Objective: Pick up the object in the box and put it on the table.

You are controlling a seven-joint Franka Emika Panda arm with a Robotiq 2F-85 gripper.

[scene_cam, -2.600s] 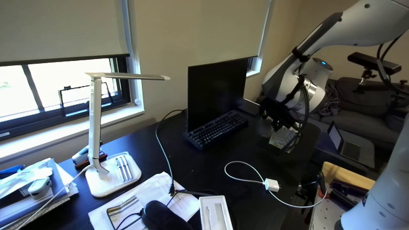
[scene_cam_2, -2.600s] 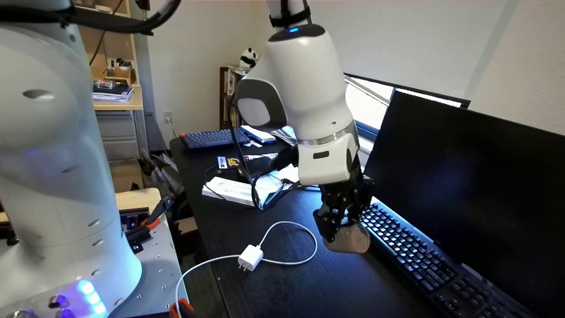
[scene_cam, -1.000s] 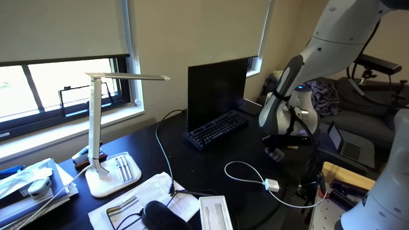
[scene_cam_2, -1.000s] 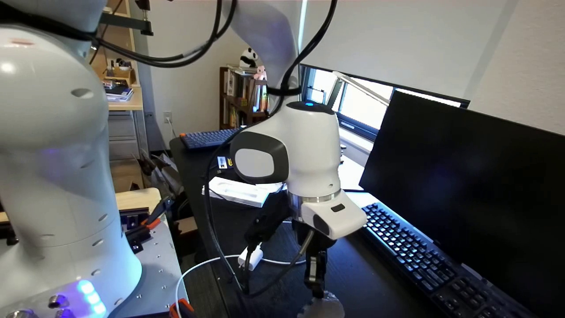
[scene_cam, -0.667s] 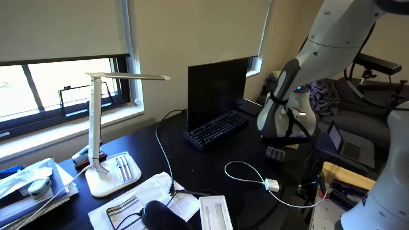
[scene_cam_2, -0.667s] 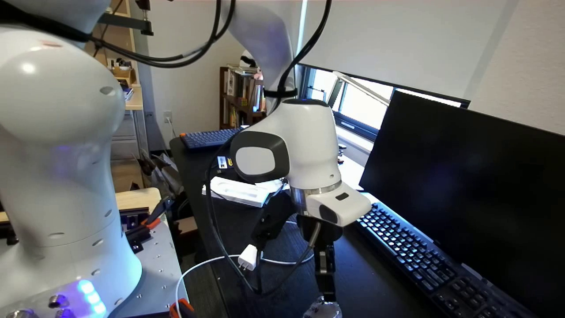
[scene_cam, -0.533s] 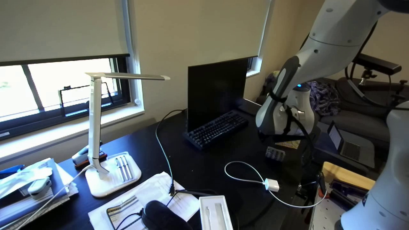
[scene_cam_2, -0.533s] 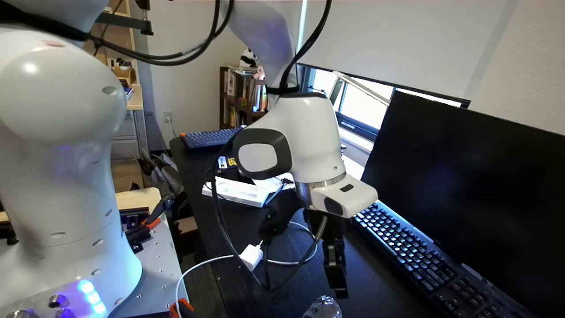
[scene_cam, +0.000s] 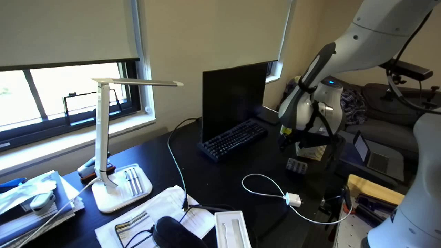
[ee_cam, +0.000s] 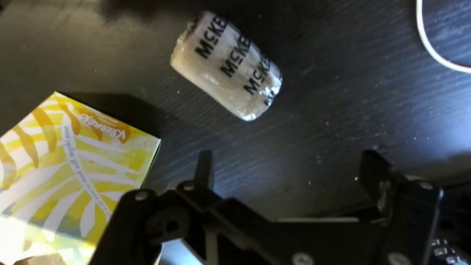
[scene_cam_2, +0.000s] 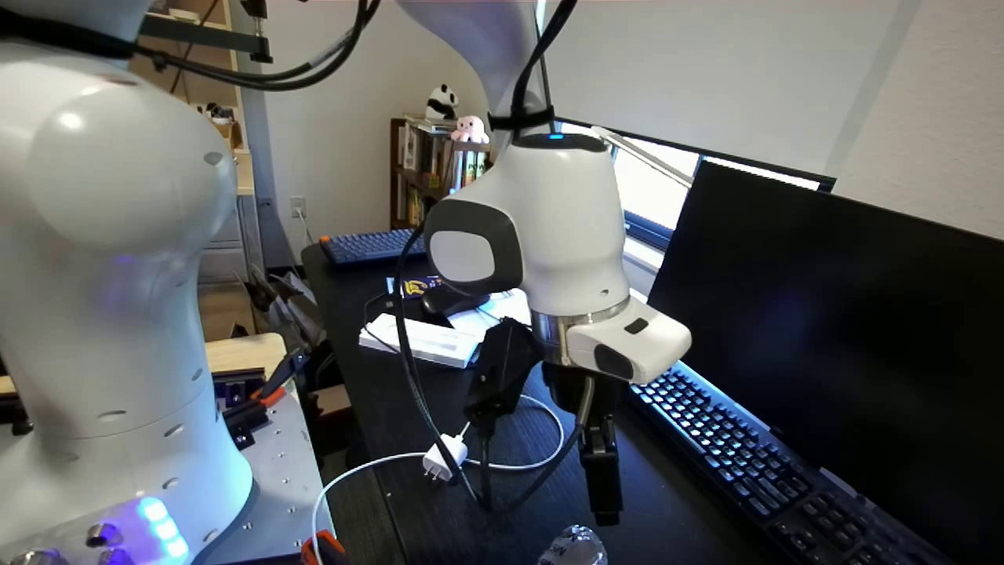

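Beige beneath a glossy wrap, the film-wrapped roll lies on its side on the black desk, its print reading "McKE" before the letters curve out of sight. In the wrist view it sits near twelve o'clock in the frame, its long axis running from ten o'clock to four. The Kleenex box, patterned with yellow, white and orange leaves, is at eight o'clock from the roll, with a strip of desk between them.

The gripper has its two fingers spread wide, with desk showing in the gap; the roll lies at eleven o'clock from that gap, apart from both fingers.

In an exterior view, the Panda arm reaches down over the desk, and the roll shows at the bottom edge, partly cut off, just beyond the visible fingertip.

In an exterior view, a white charger plug with its cable lies at six o'clock from the roll. The black keyboard is at ten o'clock, the monitor behind it. Well apart, toward nine o'clock, stands a white desk lamp with pens on its base, while a white packaging tray lies between seven and eight.
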